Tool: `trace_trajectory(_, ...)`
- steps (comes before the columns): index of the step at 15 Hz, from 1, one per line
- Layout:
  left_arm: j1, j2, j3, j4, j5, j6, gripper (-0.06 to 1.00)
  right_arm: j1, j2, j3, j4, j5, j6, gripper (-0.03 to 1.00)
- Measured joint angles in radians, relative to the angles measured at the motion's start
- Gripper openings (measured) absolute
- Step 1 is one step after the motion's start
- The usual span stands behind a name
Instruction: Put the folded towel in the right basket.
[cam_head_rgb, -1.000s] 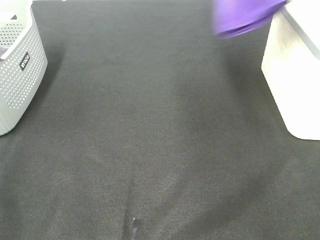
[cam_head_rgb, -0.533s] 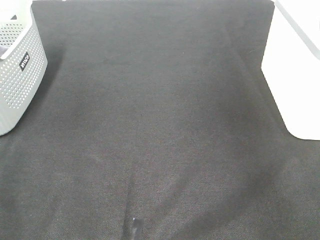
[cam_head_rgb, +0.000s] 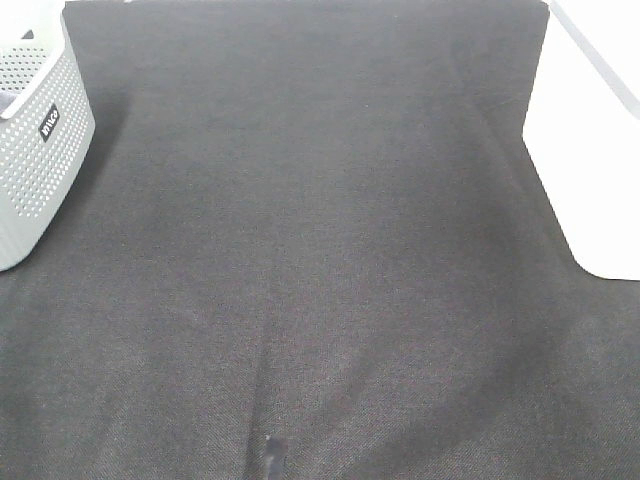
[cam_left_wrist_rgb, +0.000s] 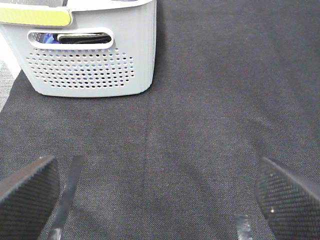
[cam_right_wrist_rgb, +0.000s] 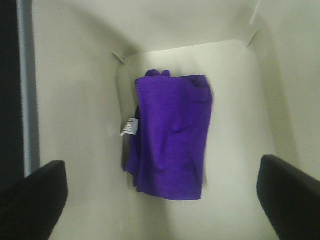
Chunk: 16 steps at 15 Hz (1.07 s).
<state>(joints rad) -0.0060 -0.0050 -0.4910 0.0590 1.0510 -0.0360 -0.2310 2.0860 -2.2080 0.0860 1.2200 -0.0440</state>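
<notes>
Right gripper (cam_right_wrist_rgb: 161, 200) jaws wide apart, empty; folded towel (cam_right_wrist_rgb: 172, 135) lies flat on floor of right basket (cam_right_wrist_rgb: 75, 100), directly below gripper; long axis crosses the finger-to-finger line; left gripper (cam_left_wrist_rgb: 160, 197) likewise spread, well away.

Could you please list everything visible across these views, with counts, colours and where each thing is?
folded towel: 1, purple, with a white tag, lying on the floor of the right basket
right basket: 1, white, at the right edge of the table cloth
left basket: 1, grey, perforated, at the left edge of the cloth; dark and blue contents show through its handle slot, and I cannot tell what they are
table cloth: 1, black, between the baskets
left gripper: 1, black, open, over the cloth facing the left basket
right gripper: 1, black, open, above the towel
</notes>
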Motion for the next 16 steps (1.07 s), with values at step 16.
trace_trajectory(16, 0.000, 0.000, 0.000, 0.000, 0.000, 0.000, 0.99, 0.229, -1.337, 1.328, -0.043, -0.174, -0.032, 0.98)
